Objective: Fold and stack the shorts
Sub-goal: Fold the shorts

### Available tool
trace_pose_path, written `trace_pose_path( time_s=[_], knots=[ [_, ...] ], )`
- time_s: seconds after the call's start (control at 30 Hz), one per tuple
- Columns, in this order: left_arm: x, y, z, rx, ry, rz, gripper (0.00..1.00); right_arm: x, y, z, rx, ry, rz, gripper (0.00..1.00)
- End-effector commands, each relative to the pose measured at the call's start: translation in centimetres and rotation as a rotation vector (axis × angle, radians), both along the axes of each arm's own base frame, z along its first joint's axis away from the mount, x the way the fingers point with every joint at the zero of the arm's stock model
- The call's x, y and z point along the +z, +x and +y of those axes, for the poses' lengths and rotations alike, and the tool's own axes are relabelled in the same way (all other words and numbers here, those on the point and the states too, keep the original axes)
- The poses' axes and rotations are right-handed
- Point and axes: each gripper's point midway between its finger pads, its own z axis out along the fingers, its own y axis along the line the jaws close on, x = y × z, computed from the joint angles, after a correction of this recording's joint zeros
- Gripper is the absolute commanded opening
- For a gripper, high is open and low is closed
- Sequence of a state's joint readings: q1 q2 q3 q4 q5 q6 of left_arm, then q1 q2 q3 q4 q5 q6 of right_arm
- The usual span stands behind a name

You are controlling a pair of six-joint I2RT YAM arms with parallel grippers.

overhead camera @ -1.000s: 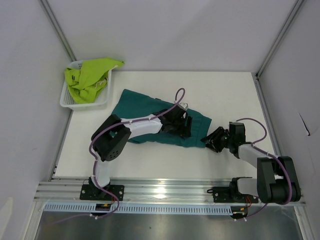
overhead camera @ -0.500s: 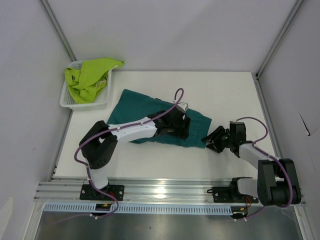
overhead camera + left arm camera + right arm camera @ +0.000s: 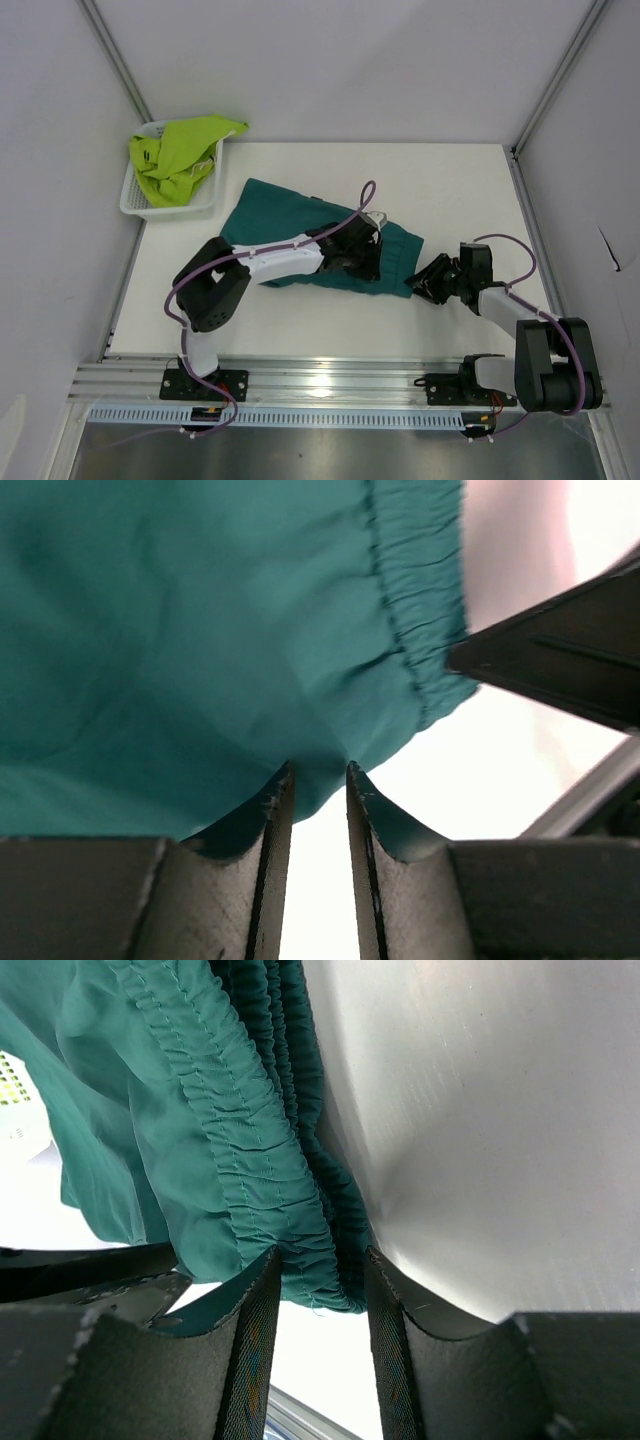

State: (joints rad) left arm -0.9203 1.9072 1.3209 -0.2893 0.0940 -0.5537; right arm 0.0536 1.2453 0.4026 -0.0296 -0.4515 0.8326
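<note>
We count two pairs of shorts: one dark teal pair (image 3: 280, 210) and one lime pair (image 3: 180, 150). We count one white mesh basket (image 3: 135, 203) and one table (image 3: 450, 190). We count two arms, the left arm (image 3: 280, 258) and the right arm (image 3: 500, 300). They carry two pincers, the left pincer (image 3: 318, 772) and the right pincer (image 3: 318, 1258). Each has two fingers (image 3: 240, 865), so four in all. We count two purple cables, the left cable (image 3: 370, 186) and the right cable (image 3: 500, 238). We count one metal rail (image 3: 330, 380) at the near edge.
</note>
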Motion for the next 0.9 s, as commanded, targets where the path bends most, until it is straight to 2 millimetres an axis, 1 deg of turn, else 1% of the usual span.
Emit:
trace_pose_path(
  time_s=[0.0, 0.23, 0.27, 0.3, 0.33, 0.37, 0.43, 0.47, 0.5, 0.53, 0.57, 0.6, 0.67, 0.73, 0.83, 0.87],
  knots=[
    [3.9, 0.5, -2.6, -0.026, -0.13, -0.035, 0.29, 1.2, 1.3, -0.5, -0.005, -0.03, -0.051, 0.41],
    [4.1, 0.6, -3.8, -0.046, -0.159, -0.022, 0.28, 1.4, 1.4, -0.6, -0.009, -0.034, -0.057, 0.41],
    [3.4, 0.6, -3.8, -0.045, -0.153, -0.01, 0.28, 1.5, 1.5, -0.6, -0.01, -0.033, -0.059, 0.41],
    [3.1, 0.7, -3.9, -0.041, -0.148, -0.005, 0.28, 1.4, 1.5, -0.6, -0.009, -0.034, -0.06, 0.41],
    [2.6, 0.8, -4.0, -0.039, -0.141, 0.001, 0.27, 1.5, 1.6, -0.6, -0.01, -0.033, -0.06, 0.41],
    [1.0, 0.7, -3.9, -0.036, -0.118, 0.024, 0.27, 1.5, 1.5, -0.6, -0.009, -0.032, -0.059, 0.41],
    [-0.5, 0.8, -4.0, -0.021, -0.1, 0.05, 0.27, 1.7, 1.6, -0.6, -0.01, -0.03, -0.063, 0.42],
    [-2.3, 0.6, -3.8, -0.016, -0.075, 0.079, 0.25, 1.8, 1.6, -0.6, -0.01, -0.03, -0.066, 0.42],
    [-3.0, 0.7, -3.7, -0.001, -0.068, 0.099, 0.24, 2.0, 1.7, -0.6, -0.012, -0.028, -0.067, 0.42],
    [-3.9, 0.7, -3.6, 0.009, -0.054, 0.115, 0.23, 2.1, 1.6, -0.6, -0.012, -0.028, -0.067, 0.42],
    [-5.1, 0.7, -3.2, 0.025, -0.034, 0.138, 0.22, 2.3, 1.8, -0.6, -0.013, -0.031, -0.075, 0.42],
    [-5.7, 0.6, -2.9, 0.031, -0.021, 0.15, 0.21, 2.6, 1.8, -0.6, -0.011, -0.031, -0.083, 0.42],
    [-6.2, 0.6, -2.6, 0.038, -0.007, 0.159, 0.2, 2.9, 1.9, -0.7, -0.012, -0.036, -0.087, 0.43],
    [-6.1, 0.6, -2.4, 0.043, -0.002, 0.155, 0.2, 3.3, 1.9, -0.7, -0.009, -0.044, -0.096, 0.45],
    [-5.3, 0.9, -2.2, 0.048, 0.001, 0.139, 0.2, 3.8, 2.1, -0.9, 0.0, -0.058, -0.111, 0.53],
    [-5.0, 0.8, -2.1, 0.047, 0.004, 0.137, 0.2, 3.8, 2.1, -0.9, 0.005, -0.065, -0.115, 0.6]
  ],
)
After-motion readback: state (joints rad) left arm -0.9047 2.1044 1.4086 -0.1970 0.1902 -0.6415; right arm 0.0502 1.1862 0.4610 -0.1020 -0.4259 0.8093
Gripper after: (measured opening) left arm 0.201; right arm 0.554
